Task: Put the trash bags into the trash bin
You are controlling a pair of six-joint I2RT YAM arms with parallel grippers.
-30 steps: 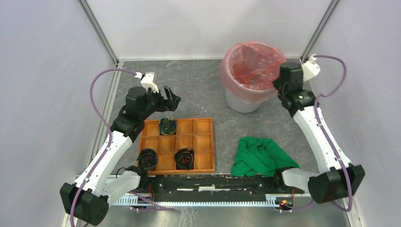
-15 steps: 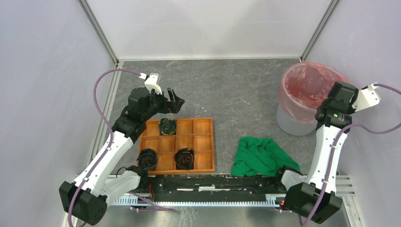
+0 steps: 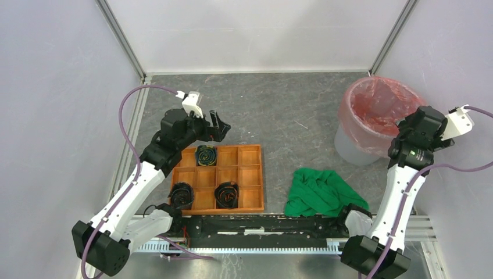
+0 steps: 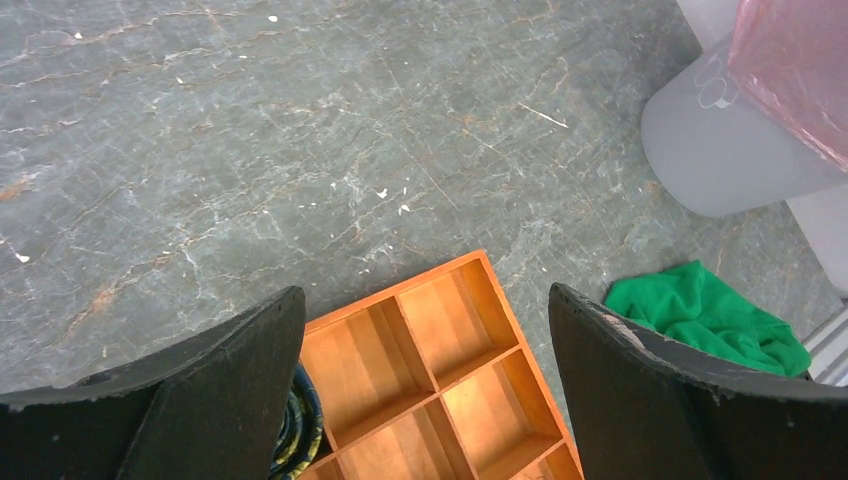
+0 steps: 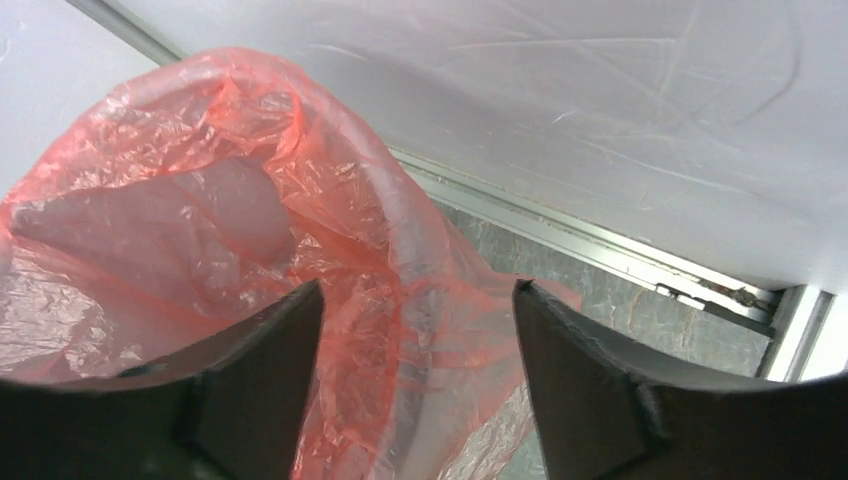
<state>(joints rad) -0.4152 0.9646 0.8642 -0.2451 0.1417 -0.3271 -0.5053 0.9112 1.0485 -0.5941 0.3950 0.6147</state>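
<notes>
Green cloth (image 3: 320, 192): near right on the bench (image 3: 279, 116), crumpled.
Left hand (image 4: 425, 300): wide open, empty, above the far edge of the orange tray (image 3: 251, 174).
Right hand (image 5: 415, 290): fingers apart astride the lined rim; opening, not pinching it.
Trash bag (image 3: 378, 104): far right, lining the trash bin (image 3: 350, 148), mouth folded over the rim.
Progress: bag looks seated; probably only letting go remains.

Grey marbled tabletop (image 3: 273, 110) (scuffed, white flecks), plain white walls (image 3: 256, 35), alu corner posts (image 3: 119, 36), even light

Top camera overhead, left wrist down over orange tray (image 4: 440, 340), right wrist seemingly close on trash bin (image 3: 350, 146)
</notes>
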